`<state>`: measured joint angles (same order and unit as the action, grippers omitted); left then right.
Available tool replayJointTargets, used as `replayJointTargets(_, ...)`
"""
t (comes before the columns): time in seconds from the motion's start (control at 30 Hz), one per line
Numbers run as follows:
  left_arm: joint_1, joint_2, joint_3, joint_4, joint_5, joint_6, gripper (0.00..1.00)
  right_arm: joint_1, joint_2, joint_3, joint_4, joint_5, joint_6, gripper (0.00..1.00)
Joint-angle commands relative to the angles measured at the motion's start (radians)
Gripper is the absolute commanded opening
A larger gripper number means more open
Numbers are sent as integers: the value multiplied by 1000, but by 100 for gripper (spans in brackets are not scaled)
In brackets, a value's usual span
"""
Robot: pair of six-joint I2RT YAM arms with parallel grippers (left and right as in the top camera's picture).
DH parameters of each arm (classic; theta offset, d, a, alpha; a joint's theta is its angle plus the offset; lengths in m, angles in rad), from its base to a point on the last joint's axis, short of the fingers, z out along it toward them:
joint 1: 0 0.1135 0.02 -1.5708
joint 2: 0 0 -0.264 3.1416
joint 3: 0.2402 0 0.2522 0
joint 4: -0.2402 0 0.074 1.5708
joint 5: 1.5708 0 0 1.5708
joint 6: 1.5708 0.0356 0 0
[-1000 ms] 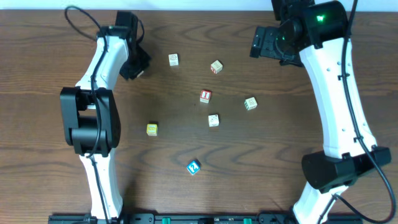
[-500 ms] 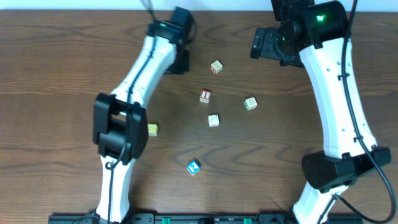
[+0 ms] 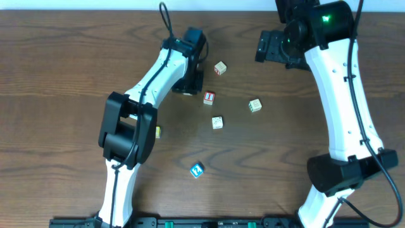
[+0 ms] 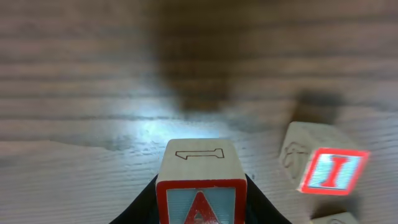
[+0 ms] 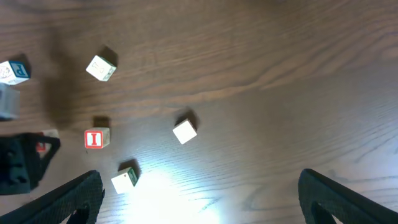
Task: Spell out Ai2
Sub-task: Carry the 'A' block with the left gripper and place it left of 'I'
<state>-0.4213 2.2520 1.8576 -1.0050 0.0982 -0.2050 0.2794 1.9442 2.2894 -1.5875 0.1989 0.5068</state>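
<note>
Block A (image 4: 200, 186) is clenched in left gripper (image 3: 188, 85), legible only from the left wrist; overhead, the arm hides it. Block I (image 4: 328, 171) lies just beside. Right gripper (image 5: 199, 186) is spread wide.

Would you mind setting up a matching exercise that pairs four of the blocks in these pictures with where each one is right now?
Things:
1. A block
2. I block
3. 2 block
4. yellow block

Places:
a. lying free, nearest the bottom edge of the overhead view
b. partly hidden by the left arm
c. held between the left jaws
d. lying free, close beside the left jaws

Pairs: 1-c, 2-d, 3-a, 4-b
</note>
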Motion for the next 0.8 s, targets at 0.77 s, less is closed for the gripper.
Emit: replayJointTargets(0.77,-39,11,-81,103,-1,-13,8,-1,5,7,-22,7,-15,99)
